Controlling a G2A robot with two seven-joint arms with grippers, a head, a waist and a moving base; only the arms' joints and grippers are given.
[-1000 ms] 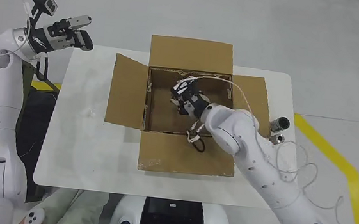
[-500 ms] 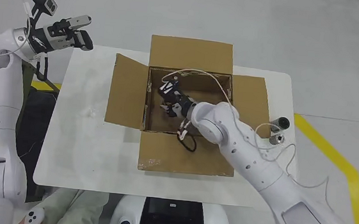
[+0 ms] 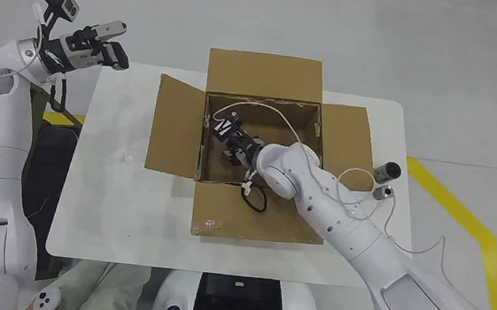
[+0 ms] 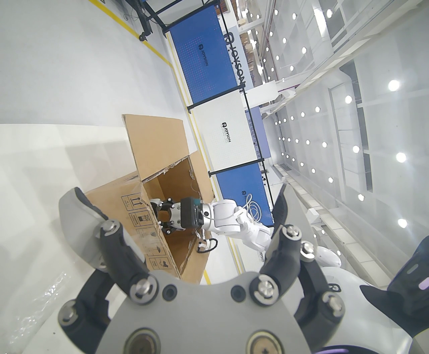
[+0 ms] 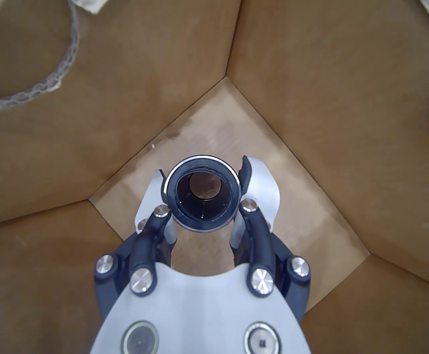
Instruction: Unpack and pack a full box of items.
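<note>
1. Left hand [image 3: 109,43]. It is held up by the far left corner of the bench [image 3: 111,196], well apart from the box. Its fingers [image 4: 82,208] are spread wide with nothing between them. I judge it parked there so the other arm has the box to itself.

2. Box [image 3: 264,75]. Brown cardboard, standing mid-bench with all four flaps folded outward. That keeps the opening clear for an arm coming in from above. Whatever floor shows inside is bare.

3. Right hand [image 3: 232,136]. It is sunk into the left half of the box, aimed at a floor corner. Its two fingers are pinching item 4 across its outer wall, one pad on each side. That is a sensible hold for something round that would roll if pushed.

4. Black cylinder [image 5: 203,194]. Hollow and metal-rimmed, it sits between the right hand's fingers with its open end facing back toward the wrist. It is down inside the box, close over the floor. I cannot tell whether it touches the floor, but it is going in.

5. Second cylinder [image 3: 387,172]. Similar-looking, it stands upright at the outer edge of the box's right flap, outside the box. With only this one and a smaller silver one beside it out, most of the task appears to remain.
</note>
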